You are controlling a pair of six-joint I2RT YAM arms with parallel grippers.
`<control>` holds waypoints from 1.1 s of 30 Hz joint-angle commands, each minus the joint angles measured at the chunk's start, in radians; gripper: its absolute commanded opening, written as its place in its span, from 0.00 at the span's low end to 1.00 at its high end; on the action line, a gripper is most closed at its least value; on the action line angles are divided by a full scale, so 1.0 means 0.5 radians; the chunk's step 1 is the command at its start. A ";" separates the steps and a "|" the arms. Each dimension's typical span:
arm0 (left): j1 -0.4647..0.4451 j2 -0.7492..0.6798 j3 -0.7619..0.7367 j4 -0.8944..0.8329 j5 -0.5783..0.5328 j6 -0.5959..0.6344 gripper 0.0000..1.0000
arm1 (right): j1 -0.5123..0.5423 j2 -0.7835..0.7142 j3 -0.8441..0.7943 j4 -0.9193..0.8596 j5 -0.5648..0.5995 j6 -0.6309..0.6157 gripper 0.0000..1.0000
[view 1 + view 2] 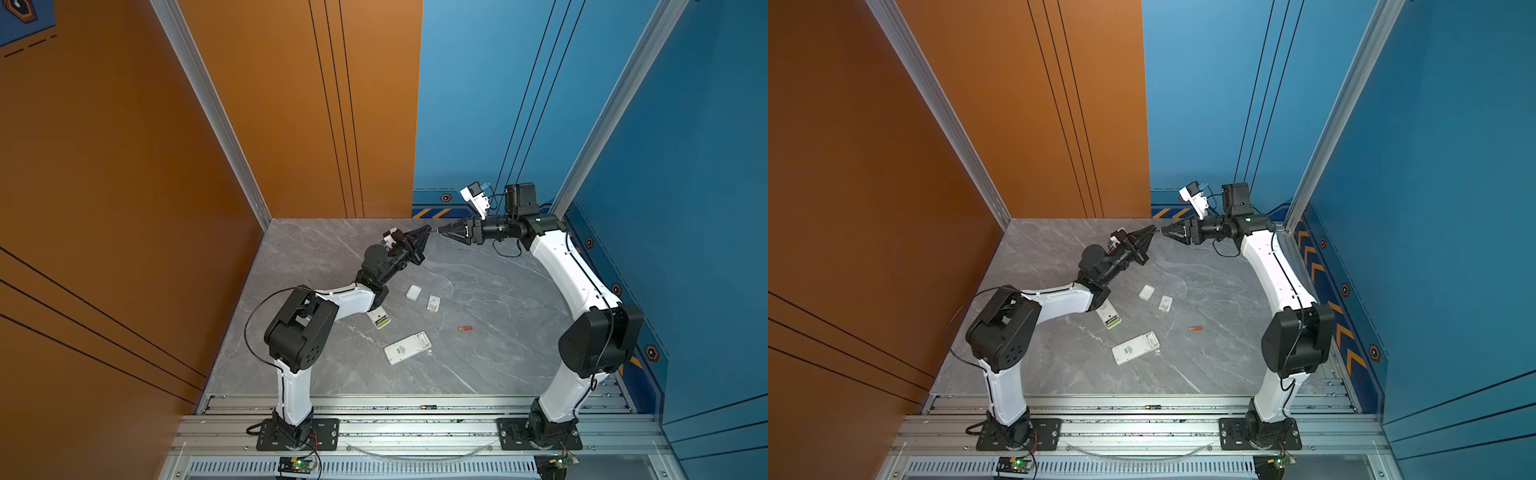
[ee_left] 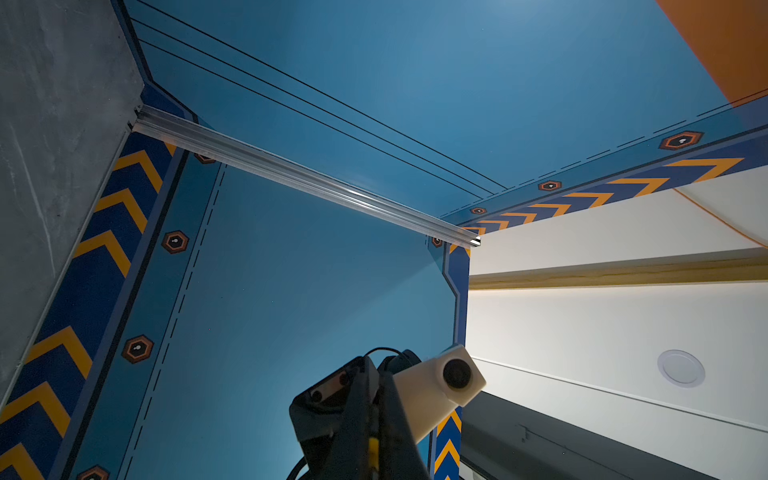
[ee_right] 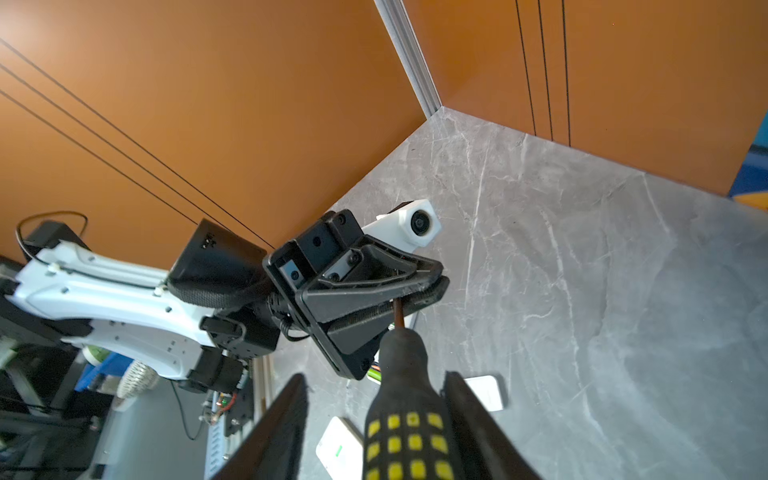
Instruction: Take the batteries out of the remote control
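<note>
Right wrist view: left gripper (image 3: 442,276) clamps the screwdriver (image 3: 405,415) shaft, right gripper (image 3: 374,386) fingers apart around its handle; premature release could drop it.

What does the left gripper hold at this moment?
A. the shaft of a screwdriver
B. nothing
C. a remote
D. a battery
A: in the right wrist view the left gripper is shut on the thin metal shaft of the screwdriver, near the black and yellow handle.
</note>
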 commanded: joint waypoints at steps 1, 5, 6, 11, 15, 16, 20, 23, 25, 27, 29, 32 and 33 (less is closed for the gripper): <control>-0.031 0.029 0.087 0.111 0.058 -0.703 0.00 | -0.002 0.040 0.016 0.025 0.000 0.012 0.41; -0.045 0.041 0.087 0.110 0.057 -0.698 0.00 | -0.001 0.047 0.008 0.025 0.000 0.048 0.32; -0.049 0.047 0.087 0.111 0.056 -0.696 0.00 | -0.004 0.045 0.003 0.026 -0.001 0.052 0.30; -0.058 0.063 0.099 0.111 0.076 -0.686 0.00 | -0.008 0.037 -0.007 0.023 -0.004 0.070 0.14; -0.038 0.065 0.080 0.117 0.095 -0.635 0.13 | -0.007 0.006 -0.010 0.005 0.030 0.086 0.00; -0.014 0.052 0.062 0.098 0.118 -0.607 0.26 | -0.006 -0.009 -0.015 -0.017 0.107 0.095 0.00; 0.180 -0.054 -0.061 -0.057 0.315 -0.327 0.59 | 0.004 -0.111 -0.062 -0.098 0.433 0.235 0.00; 0.385 -0.212 -0.262 -0.325 0.464 -0.033 0.84 | 0.051 -0.215 -0.104 -0.232 0.811 0.388 0.00; 0.515 -0.317 -0.386 -0.529 0.548 0.163 0.97 | 0.095 -0.308 -0.163 -0.263 1.062 0.511 0.00; 0.631 -0.408 -0.428 -0.812 0.676 0.420 0.98 | 0.158 -0.408 -0.237 -0.261 1.259 0.637 0.00; 0.737 -0.501 -0.441 -1.110 0.761 0.675 0.98 | 0.251 -0.478 -0.264 -0.292 1.425 0.684 0.00; 0.895 -0.663 -0.305 -1.864 0.829 1.342 0.98 | 0.412 -0.525 -0.228 -0.399 1.683 0.681 0.00; 0.927 -0.718 -0.135 -2.341 0.788 1.739 0.98 | 0.445 -0.531 -0.222 -0.422 1.719 0.710 0.00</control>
